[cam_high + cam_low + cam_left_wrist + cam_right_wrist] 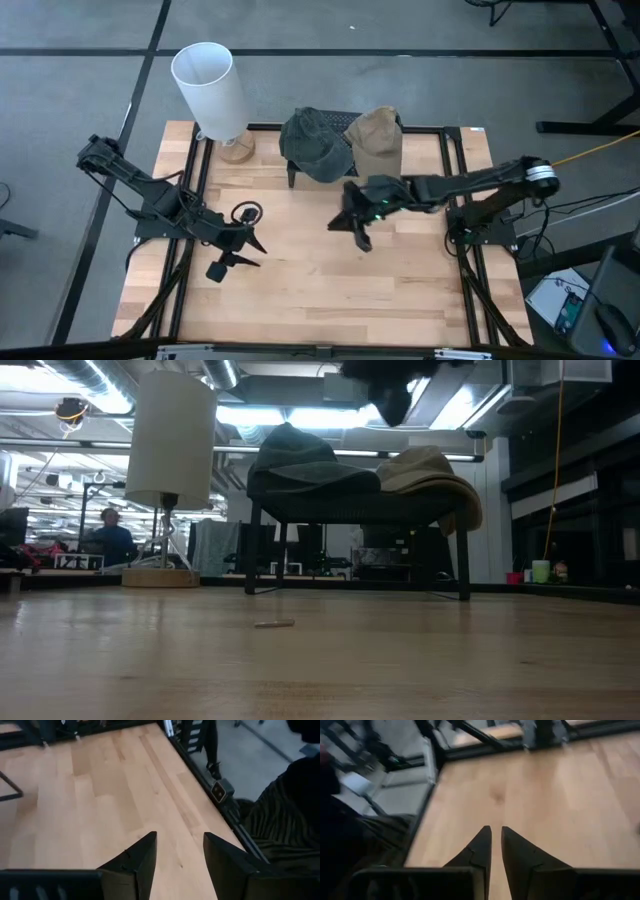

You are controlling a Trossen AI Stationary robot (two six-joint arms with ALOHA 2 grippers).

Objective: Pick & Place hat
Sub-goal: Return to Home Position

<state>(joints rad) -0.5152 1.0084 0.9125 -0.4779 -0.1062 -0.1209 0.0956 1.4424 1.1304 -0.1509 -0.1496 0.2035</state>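
Place: lab | exposed ceiling ducts (80, 372) | equipment benches (70, 560) | concrete floor (80, 90)

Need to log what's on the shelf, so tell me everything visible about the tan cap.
The tan cap is a soft, khaki fabric cap, slumped rather than holding its shape. It lies on the right end of the dark-framed shelf at the table's far edge, beside the dark cap, which it appears to touch. In the low view its lower edge droops over the shelf's right end. Neither tool touches it.
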